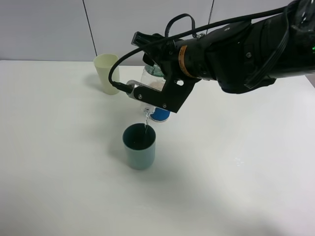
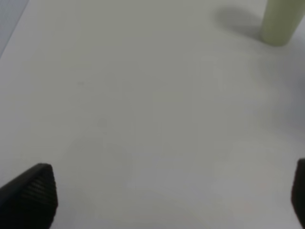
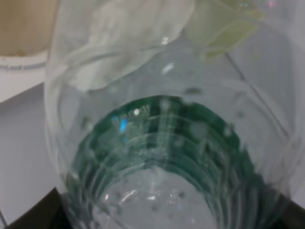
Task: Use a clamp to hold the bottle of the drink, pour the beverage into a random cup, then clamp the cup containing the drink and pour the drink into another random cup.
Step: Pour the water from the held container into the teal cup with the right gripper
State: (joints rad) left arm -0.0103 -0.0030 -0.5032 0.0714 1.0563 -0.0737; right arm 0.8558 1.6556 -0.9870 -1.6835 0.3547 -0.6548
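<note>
My right gripper is shut on a clear plastic bottle and holds it tipped neck-down over a dark green cup. A thin stream falls from the bottle's mouth into that cup. The bottle fills the right wrist view, and its own green band shows there. A pale yellow cup stands at the back left; it also shows in the left wrist view. My left gripper is open and empty over bare table, and it is out of the high view.
A blue cap or small blue object lies on the white table just behind the green cup, under the gripper. The right arm reaches in from the upper right across the table's middle.
</note>
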